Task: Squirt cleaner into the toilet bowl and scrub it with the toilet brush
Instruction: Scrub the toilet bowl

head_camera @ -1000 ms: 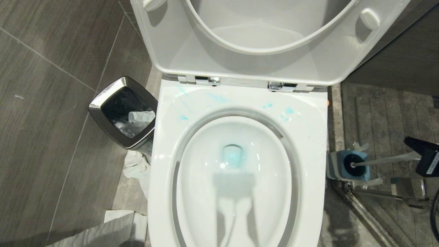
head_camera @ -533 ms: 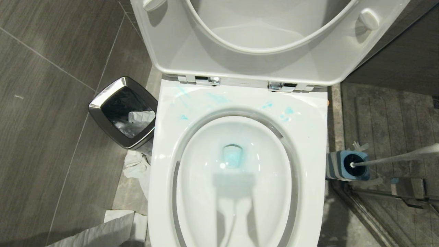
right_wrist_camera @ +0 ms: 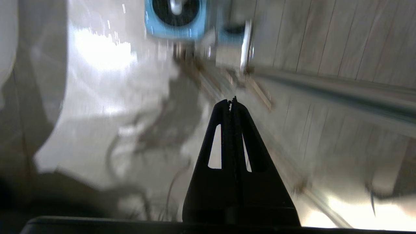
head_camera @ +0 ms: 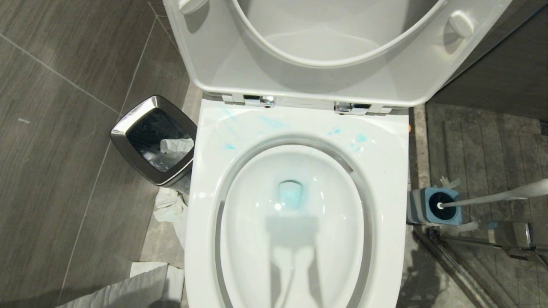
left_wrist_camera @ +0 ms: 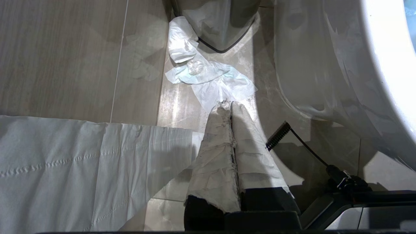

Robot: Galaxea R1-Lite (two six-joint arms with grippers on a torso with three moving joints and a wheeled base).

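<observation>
Head view looks straight down on the toilet bowl (head_camera: 295,214), its seat and lid (head_camera: 325,51) tipped up against the back. Turquoise smears of cleaner liquid (head_camera: 274,123) dot the broad rear rim, and a little pool of the same blue sits at the drain (head_camera: 290,194) in the basin. To the bowl's left stands a chrome-rimmed black bin (head_camera: 155,139) with crumpled paper inside, and more white paper (head_camera: 169,207) lies on the floor just beside it. The cleaner bottle itself I cannot find in any view.

On the floor to the right of the bowl, the toilet brush (head_camera: 492,197) stands in its square blue-and-grey holder (head_camera: 434,207), dark head down in the cup, the pale handle leaning out to the right edge of the picture. Nothing is touching it, and neither arm shows from above.

Right wrist view has the right claw (right_wrist_camera: 231,101) over the pale floor beside the bowl's base, black fingers pressed together and empty, pointing toward the blue holder (right_wrist_camera: 175,18), which is well apart from it at the far edge of that picture. That picture is blurred.

Left wrist view shows the left claw (left_wrist_camera: 227,105), its fingers wrapped in whitish tape, closed tight with nothing between them, hanging low over the floor near the bowl's outer wall (left_wrist_camera: 325,71). A sheet of white tissue (left_wrist_camera: 208,78) lies just past its tips, by the foot of the bin (left_wrist_camera: 217,22).
</observation>
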